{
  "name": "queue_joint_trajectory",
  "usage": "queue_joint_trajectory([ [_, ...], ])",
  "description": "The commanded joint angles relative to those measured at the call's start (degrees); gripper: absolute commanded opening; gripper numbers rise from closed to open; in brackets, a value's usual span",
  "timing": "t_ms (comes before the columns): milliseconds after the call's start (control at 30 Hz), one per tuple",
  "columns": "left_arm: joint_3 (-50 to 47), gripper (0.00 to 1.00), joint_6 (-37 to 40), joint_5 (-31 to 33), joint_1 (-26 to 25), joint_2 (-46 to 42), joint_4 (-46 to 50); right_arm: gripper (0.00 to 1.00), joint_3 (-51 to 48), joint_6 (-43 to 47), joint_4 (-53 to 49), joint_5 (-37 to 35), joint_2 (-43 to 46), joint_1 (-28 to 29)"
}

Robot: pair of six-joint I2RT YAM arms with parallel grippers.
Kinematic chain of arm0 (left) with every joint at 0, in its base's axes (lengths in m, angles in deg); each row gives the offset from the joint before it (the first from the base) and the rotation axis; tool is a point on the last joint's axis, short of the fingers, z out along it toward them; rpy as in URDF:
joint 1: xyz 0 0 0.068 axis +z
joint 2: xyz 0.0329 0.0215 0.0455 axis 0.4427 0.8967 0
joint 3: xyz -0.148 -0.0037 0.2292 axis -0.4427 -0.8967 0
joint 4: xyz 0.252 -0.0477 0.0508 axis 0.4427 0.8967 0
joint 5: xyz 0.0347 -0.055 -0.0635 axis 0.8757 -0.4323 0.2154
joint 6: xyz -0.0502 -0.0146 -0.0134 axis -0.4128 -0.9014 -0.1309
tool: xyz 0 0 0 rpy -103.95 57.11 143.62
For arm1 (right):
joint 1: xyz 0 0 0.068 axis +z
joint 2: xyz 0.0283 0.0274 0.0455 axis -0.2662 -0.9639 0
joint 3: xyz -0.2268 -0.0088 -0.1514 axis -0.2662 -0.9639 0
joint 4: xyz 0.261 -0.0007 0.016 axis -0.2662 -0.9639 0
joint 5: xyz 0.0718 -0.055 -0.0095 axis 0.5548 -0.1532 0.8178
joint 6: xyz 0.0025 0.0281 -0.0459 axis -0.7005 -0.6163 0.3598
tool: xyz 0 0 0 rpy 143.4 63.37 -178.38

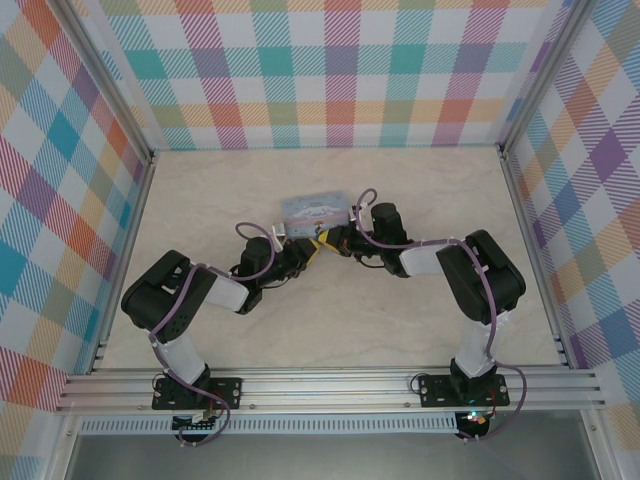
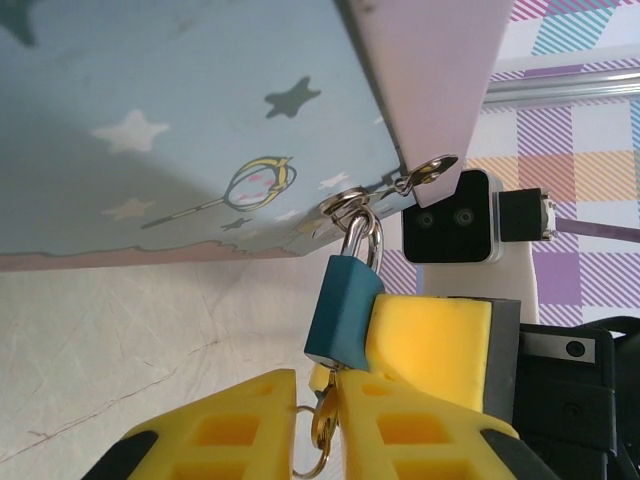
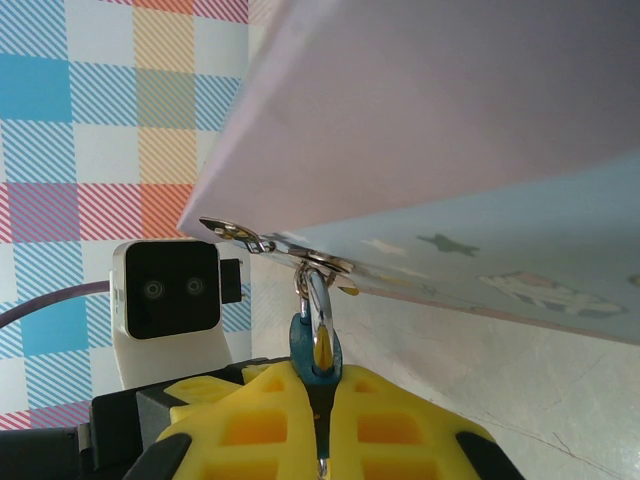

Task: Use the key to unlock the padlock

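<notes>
- The tin (image 1: 315,209) is the biggest thing here. Both arms reach in to its near side, where the padlock (image 2: 343,310) hangs by its shackle (image 2: 368,240) from the tin's hasp ring (image 2: 345,203).
- The right gripper (image 3: 318,388) has its jaws pressed together on the padlock. The teal body sits edge-on between the yellow pads, and the shackle rises from them to the hasp.
- The left gripper (image 2: 316,388) sits directly beneath the padlock. Its fingers are drawn in to a narrow slit and pinch the key (image 2: 322,428) by its head, with the key ring (image 2: 308,462) dangling below.
- The key points up and its tip meets the underside of the padlock body, just above the left fingertips.
- The step in hand looks like getting the key into the lock. The join is small and shadowed, so I cannot tell whether the blade is already seated in the keyhole.
- The shackle is not yet released.
- If the blade is seated, the next move calls for a twist of the left wrist about the key's own line while the right gripper holds the body steady. If it is not, a small straight push upward comes first.
</notes>
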Motion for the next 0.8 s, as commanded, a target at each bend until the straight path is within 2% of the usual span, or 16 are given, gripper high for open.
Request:
queue_joint_trajectory([
  [0, 1.2, 0.15, -0.6, 0.9, -0.5, 0.6, -3.2, 0.08, 0.8, -0.1, 3.1, 1.4, 0.4, 0.8],
  [233, 0.7, 0.0, 1.1, 1.9, -0.6, 0.3, -1.7, 0.08, 0.9, -0.6, 2.7, -0.3, 0.5, 1.5],
  [300, 0.5, 0.0, 2.7, 2.4, -0.9, -0.6, 0.3, 0.08, 1.2, -0.5, 1.7, -1.8, 0.8, 2.1],
  [600, 1.7, 0.0, 17.7, 9.3, -3.2, -10.3, 22.6, 0.06, 4.5, 1.9, -9.0, -7.4, 2.5, 4.4],
  [767, 3.9, 0.0, 24.9, 13.3, -4.9, -13.6, 31.4, 0.06, 5.6, 1.7, -10.2, -8.7, 2.4, 5.2],
])
